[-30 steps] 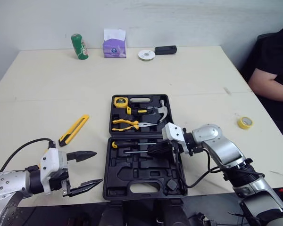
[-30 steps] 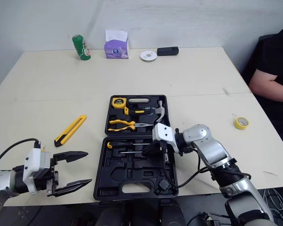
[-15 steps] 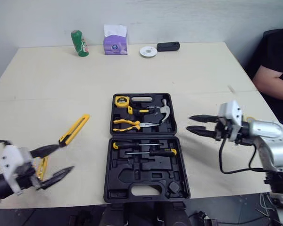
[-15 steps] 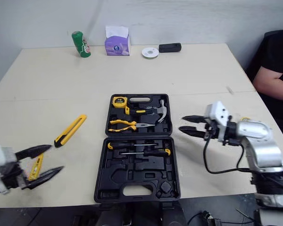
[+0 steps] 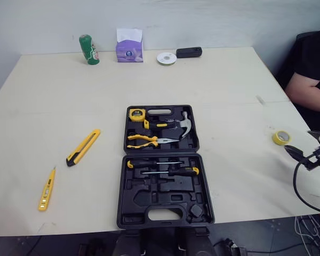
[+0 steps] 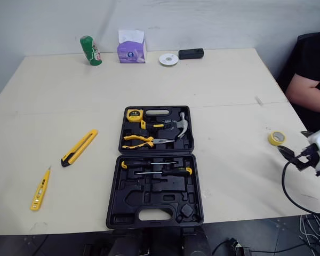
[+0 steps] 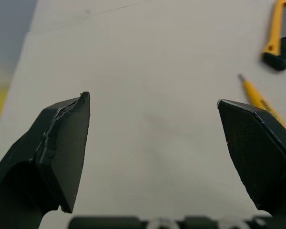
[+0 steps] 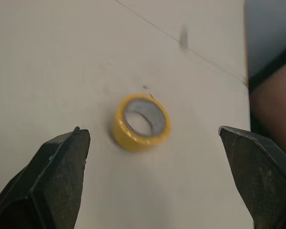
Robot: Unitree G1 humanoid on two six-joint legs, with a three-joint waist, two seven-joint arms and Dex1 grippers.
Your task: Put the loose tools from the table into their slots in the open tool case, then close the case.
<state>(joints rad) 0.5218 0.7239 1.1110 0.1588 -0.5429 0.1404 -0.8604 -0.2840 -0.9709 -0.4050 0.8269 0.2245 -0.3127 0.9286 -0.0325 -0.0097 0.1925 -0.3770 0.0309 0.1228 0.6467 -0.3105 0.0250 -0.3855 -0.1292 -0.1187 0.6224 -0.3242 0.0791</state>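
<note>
Tool case (image 5: 129, 204) black, open flat, yellow-handled tools (image 5: 141, 140) slotted inside

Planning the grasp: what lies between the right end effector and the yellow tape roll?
Bare beige tabletop, seen in the right wrist view: the yellow tape roll lies ahead of the open right end effector.

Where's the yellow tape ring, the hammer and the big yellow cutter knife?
yellow tape roll (image 8: 133, 141), right wrist view, on its yellow outer side.
hammer (image 5: 184, 124), left eye view, on its silver head.
utility knife (image 5: 84, 146), left eye view, on the middle of its yellow body.
</note>
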